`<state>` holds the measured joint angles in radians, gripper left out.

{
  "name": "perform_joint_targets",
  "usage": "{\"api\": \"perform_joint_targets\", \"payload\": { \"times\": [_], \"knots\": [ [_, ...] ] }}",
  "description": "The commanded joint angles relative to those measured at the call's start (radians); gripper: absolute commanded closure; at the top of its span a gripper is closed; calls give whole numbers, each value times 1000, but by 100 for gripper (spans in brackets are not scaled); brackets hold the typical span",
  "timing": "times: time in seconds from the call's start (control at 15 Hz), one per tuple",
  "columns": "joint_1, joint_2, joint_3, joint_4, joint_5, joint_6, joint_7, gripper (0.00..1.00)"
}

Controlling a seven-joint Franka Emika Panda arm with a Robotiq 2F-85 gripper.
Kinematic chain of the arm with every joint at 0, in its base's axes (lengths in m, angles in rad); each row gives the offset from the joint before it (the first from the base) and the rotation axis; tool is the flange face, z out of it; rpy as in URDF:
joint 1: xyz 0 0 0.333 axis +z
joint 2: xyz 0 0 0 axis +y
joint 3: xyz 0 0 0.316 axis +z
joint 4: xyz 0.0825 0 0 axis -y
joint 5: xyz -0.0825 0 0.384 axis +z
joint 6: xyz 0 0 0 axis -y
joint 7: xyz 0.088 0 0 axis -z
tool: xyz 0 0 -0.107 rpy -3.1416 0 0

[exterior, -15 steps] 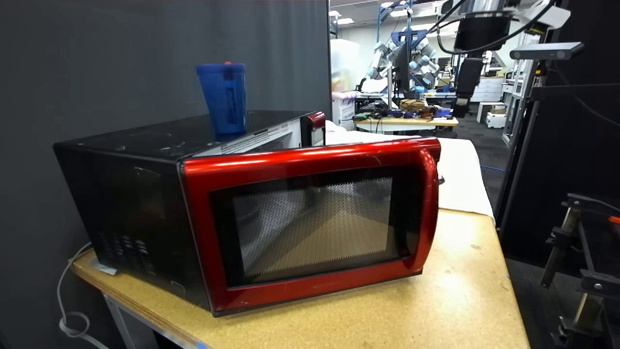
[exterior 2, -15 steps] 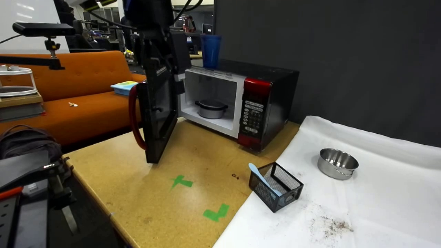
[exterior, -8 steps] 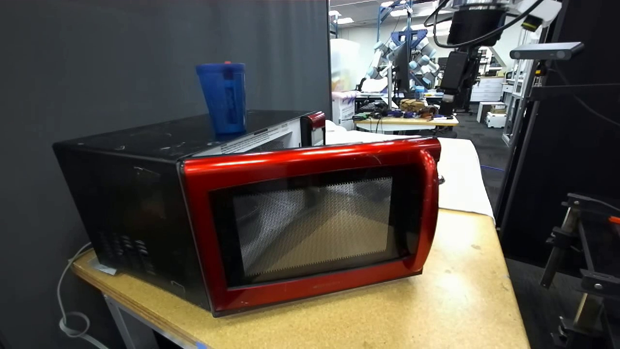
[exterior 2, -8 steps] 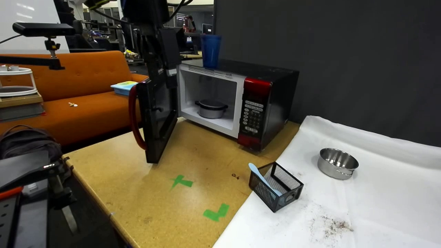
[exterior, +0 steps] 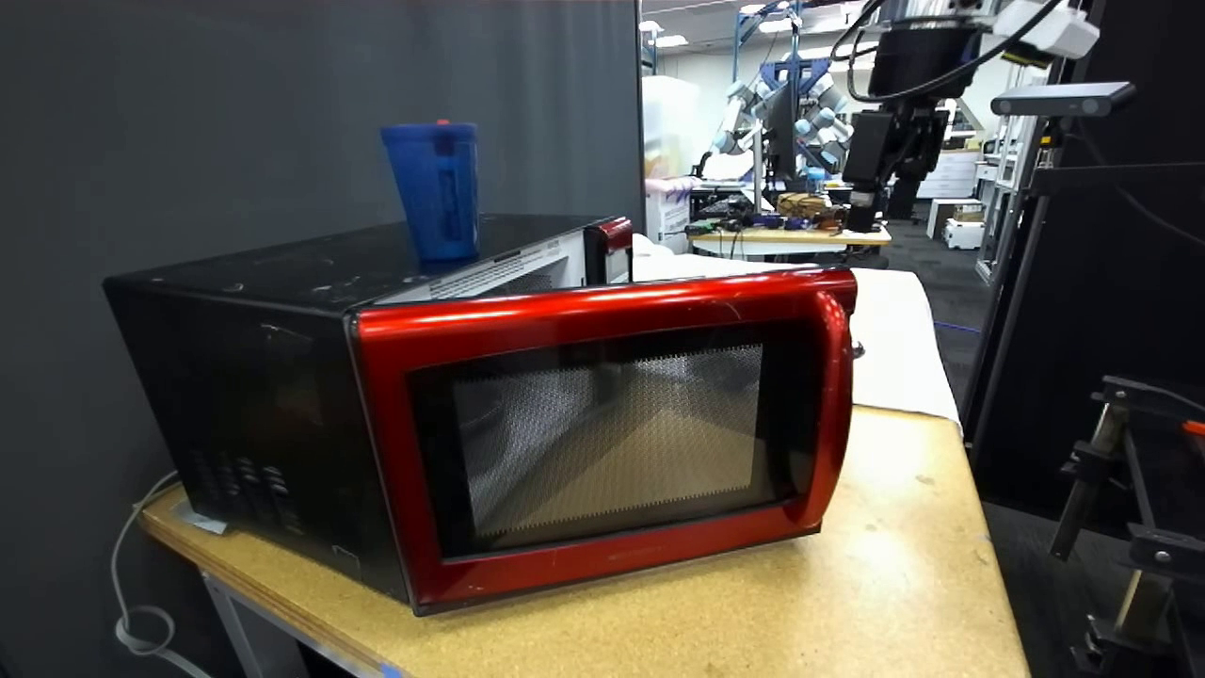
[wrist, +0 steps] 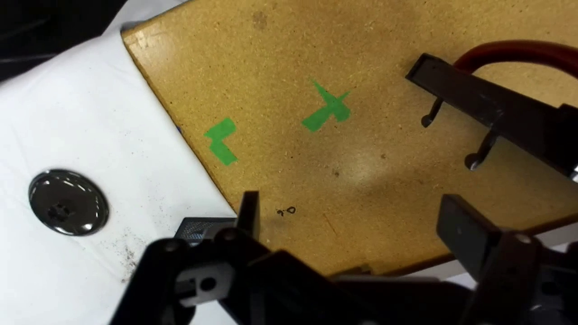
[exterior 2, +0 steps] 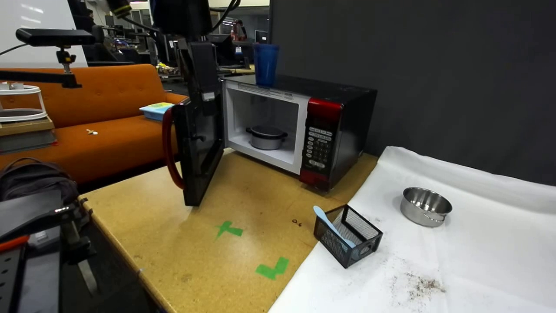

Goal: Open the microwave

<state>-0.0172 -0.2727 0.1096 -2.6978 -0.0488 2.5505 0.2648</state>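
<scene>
The microwave (exterior: 254, 414) has a black body and stands on the wooden table. Its red-framed door (exterior: 602, 433) is swung wide open, seen also in an exterior view (exterior 2: 197, 152), where the white interior shows. The door's red handle (wrist: 519, 50) and two latch hooks show in the wrist view. My gripper (wrist: 352, 207) is open with nothing between its fingers. In an exterior view the gripper (exterior 2: 208, 104) appears near the door's upper inner side, overlapping it in the picture; whether they touch cannot be told. In an exterior view the gripper (exterior: 882, 209) hangs beyond the door.
A grey pot (exterior 2: 266, 138) sits inside the microwave. A blue cup (exterior 2: 265, 65) stands on top. A black mesh basket (exterior 2: 347, 237) with a light blue spoon and a metal bowl (exterior 2: 425, 206) are on the white cloth (exterior 2: 478, 261). Green tape (exterior 2: 273, 268) marks the table.
My gripper has shifted only slightly left in both exterior views and its fingers look turned. The microwave door has stayed open in the same position.
</scene>
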Motion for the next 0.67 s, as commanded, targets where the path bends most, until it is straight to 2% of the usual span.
{"api": "perform_joint_targets", "payload": {
  "times": [0.0, 0.27, 0.6],
  "knots": [
    [-19, 52, 54, 19, -14, 14, 250, 0],
    [-4, 136, 93, 52, -2, 47, 522, 0],
    [44, 231, 90, 119, 4, 144, 744, 0]
  ]
}}
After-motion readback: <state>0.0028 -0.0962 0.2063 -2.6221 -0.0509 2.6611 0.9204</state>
